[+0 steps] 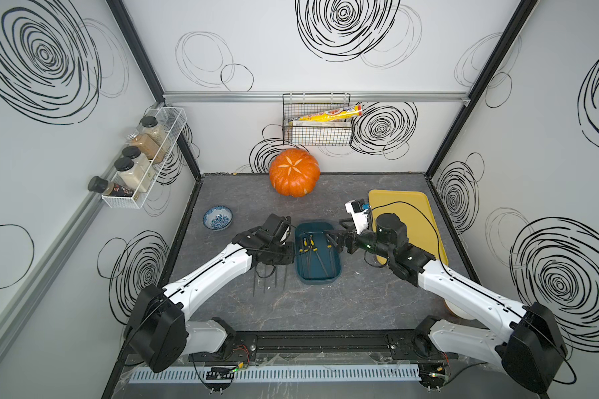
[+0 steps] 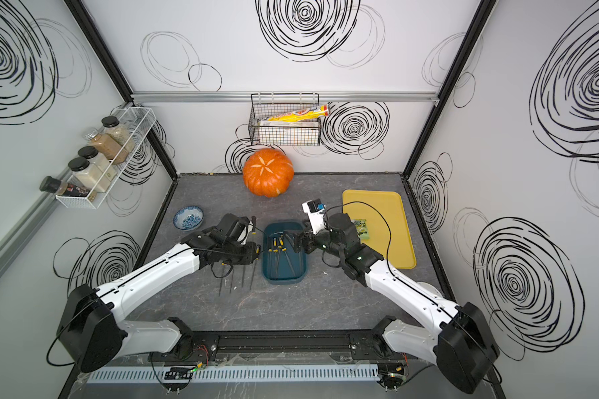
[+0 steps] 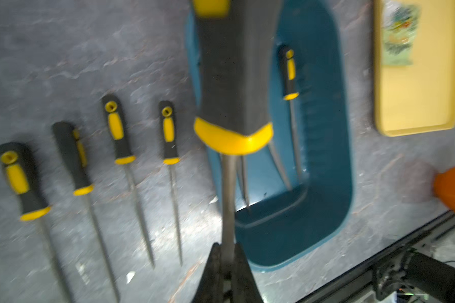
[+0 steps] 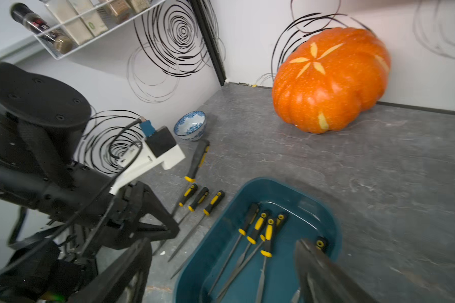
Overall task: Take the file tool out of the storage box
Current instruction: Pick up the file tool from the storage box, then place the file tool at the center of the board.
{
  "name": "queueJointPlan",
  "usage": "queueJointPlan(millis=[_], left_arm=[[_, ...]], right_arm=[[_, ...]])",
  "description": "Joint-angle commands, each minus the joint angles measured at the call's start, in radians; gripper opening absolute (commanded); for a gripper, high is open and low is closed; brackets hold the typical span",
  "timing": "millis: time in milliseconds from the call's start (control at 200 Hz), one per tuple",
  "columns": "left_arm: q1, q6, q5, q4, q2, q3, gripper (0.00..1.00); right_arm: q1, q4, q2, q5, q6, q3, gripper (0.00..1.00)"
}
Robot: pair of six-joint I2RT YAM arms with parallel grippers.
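The left fingers (image 3: 213, 272) are pinched tight on the bare metal shank of a file (image 3: 231, 78). Its black-and-yellow handle sticks out past them, and the whole tool hangs just off the left rim of the box (image 1: 317, 276), so it is already outside the tub. From where I stand I can't say whether its tip touches the desk (image 1: 325, 311).

The right fingers (image 4: 323, 275) are spread wide with nothing between them. They hover high over the right side of the box, one of them right above a yellow-capped handle lying against that wall.

Inside the box lie other files (image 4: 258, 230), a bunch crossing each other with their handles toward the far end (I count four together, plus the one under the right arm).

Left of the box, four files (image 3: 117, 131) lie side by side on the desk, handles all pointing the same way.

Right of the box sits a yellow tray (image 2: 395, 241) with a small green packet (image 2: 362, 229) on it. Beyond the box, against the back wall, is a carved pumpkin (image 1: 294, 176). A blue-patterned bowl (image 1: 218, 217) stands well off beyond the box's far-left corner.
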Motion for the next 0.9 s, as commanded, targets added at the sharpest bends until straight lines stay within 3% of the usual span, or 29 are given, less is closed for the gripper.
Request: queueJointPlan(millis=[0,75,180,335,461,896], left_arm=[[0.045,0.005,-0.115,-0.245,0.048,0.014,0.0],[0.061,-0.012,-0.158,-0.302,0.09,0.01,0.0],[0.08,-0.04,-0.229,-0.354,0.108,0.013,0.0],[0.217,-0.011,-0.231,-0.353,0.088,-0.012,0.0],[0.282,0.008,-0.28,-0.361,0.169,-0.037,0.0],[0.307,0.045,-0.224,-0.346,0.38,-0.027,0.0]], right_arm=[[-0.002,-0.039,-0.043,0.19,-0.076,-0.036,0.9],[-0.002,-0.037,-0.062,0.258,-0.084,-0.053,0.9],[-0.002,-0.01,-0.087,0.258,-0.093,-0.078,0.9],[-0.003,0.008,-0.093,0.292,-0.1,-0.094,0.91],[-0.002,0.001,-0.074,0.298,-0.103,-0.086,0.91],[-0.002,0.005,-0.062,0.315,-0.105,-0.089,0.91]])
